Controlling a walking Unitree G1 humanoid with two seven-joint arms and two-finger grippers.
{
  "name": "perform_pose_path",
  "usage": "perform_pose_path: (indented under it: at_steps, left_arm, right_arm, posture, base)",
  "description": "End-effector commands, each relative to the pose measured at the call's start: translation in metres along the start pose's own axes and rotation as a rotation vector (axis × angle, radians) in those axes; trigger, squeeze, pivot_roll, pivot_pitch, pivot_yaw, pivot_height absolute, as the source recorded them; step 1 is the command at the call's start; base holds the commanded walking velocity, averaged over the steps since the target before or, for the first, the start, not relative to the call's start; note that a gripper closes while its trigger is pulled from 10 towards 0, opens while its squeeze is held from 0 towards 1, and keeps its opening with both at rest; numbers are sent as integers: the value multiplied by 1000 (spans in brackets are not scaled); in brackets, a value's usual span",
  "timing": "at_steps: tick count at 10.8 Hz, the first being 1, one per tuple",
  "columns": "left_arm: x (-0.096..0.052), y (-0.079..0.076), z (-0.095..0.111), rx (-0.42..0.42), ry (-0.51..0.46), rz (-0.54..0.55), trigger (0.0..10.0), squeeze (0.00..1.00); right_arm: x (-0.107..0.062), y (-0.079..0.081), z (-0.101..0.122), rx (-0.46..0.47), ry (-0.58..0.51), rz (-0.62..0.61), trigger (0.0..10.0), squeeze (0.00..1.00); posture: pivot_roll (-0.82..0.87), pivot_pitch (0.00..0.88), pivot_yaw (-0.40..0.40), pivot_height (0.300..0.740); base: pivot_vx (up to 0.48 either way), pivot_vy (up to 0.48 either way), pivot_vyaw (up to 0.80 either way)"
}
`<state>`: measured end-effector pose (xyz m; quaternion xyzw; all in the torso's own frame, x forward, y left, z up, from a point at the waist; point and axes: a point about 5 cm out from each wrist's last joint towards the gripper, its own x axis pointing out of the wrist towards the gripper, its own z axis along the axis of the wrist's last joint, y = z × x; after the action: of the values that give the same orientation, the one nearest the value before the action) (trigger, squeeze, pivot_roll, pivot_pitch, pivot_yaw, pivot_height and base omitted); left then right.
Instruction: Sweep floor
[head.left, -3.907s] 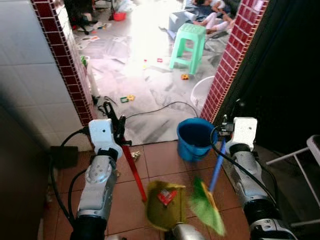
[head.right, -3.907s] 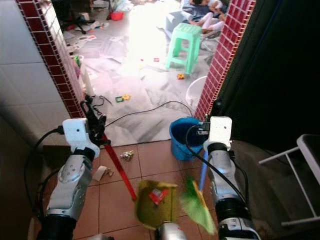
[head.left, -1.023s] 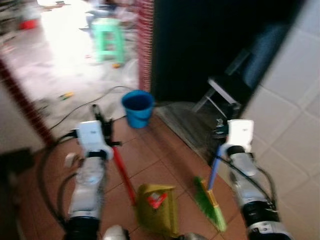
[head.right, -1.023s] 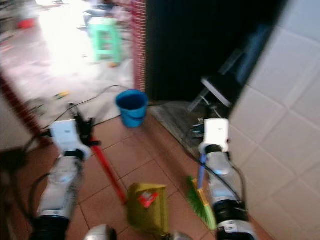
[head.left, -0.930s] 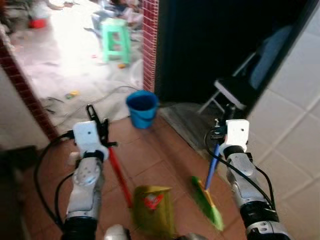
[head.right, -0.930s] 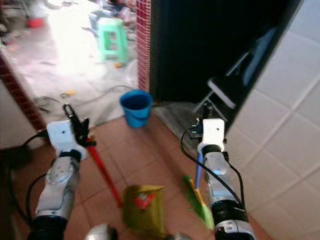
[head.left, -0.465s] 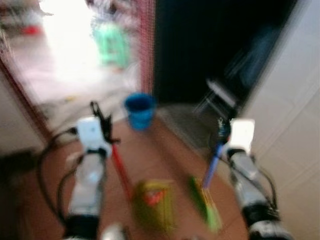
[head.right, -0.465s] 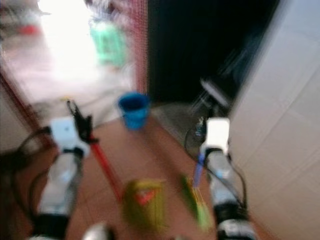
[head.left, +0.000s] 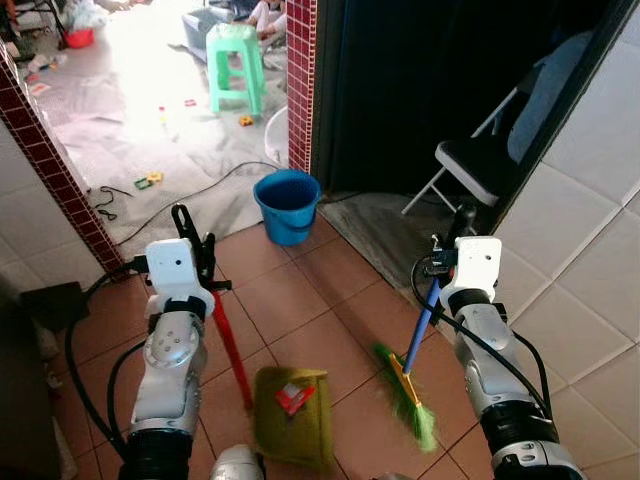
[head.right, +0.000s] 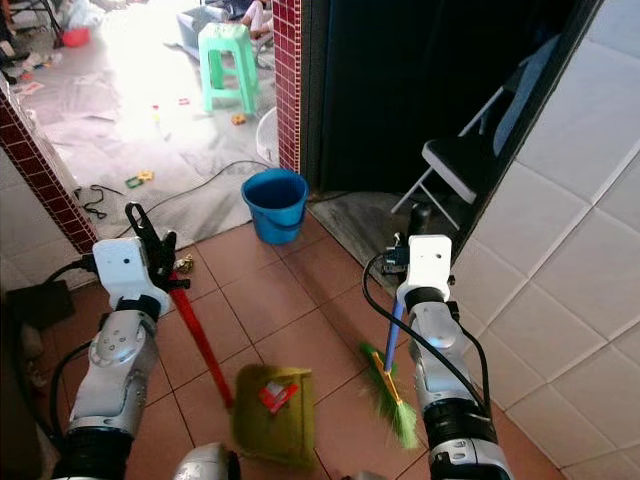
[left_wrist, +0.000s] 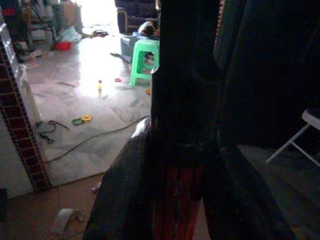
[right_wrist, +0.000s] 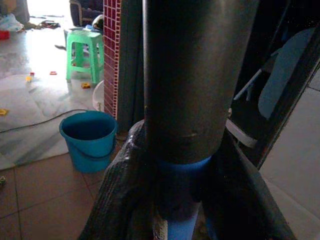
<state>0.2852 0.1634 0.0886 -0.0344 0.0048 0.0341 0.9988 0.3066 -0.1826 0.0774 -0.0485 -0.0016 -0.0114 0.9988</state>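
**Robot held a broom and a dustpan over a terracotta tile floor**

The robot stood on a reddish-brown tiled floor (head.left: 300, 300) near a doorway. Its right claw (head.left: 452, 240) was closed around the blue handle of a broom (head.left: 408, 385), whose green bristles rested on the tiles just in front of the robot, angled toward its right side. The right wrist view showed the two black fingers (right_wrist: 120, 190) pressed against the blue handle on both sides.

The left claw (head.left: 192, 240) gripped the red handle of a dustpan (head.left: 292, 425). The olive-green pan sat low between the two arms, to the left of the bristles and apart from them, with a small red and white scrap lying in it.

Ahead, a blue bucket (head.left: 287, 205) stood at the edge of the tiles beside a red-tiled pillar (head.left: 301, 80). Beyond it, a green plastic stool (head.left: 236, 65) stood on a bright grey floor strewn with small toys and a cable. A folding chair (head.left: 480, 165) stood in a dark opening to the right.
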Motion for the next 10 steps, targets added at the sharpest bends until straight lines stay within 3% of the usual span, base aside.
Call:
perform_pose_path:
  at_steps: [1,5,8,10]
  left_arm:
    - [3,-3,10,-5,-42,-3,10000,0]
    - [3,3,8,11,-57,-10,10000,0]
    - [4,3,8,20,-63,-20,10000,0]
    - [3,5,8,32,-73,-18,10000,0]
  right_arm:
    - [0,0,2,6,-5,0,10000,0]
    - [-4,-1,-1,17,-5,-7,10000,0]
    - [-5,0,0,14,-9,2,10000,0]
    - [-3,0,2,17,-14,7,10000,0]
  posture:
    - [-19,0,-11,740]
    - [-24,0,-6,740]
    - [-25,0,-10,740]
    - [-20,0,-11,740]
  base:
    - [0,0,0]
    - [0,0,0]
    - [0,0,652]
    - [0,0,0]
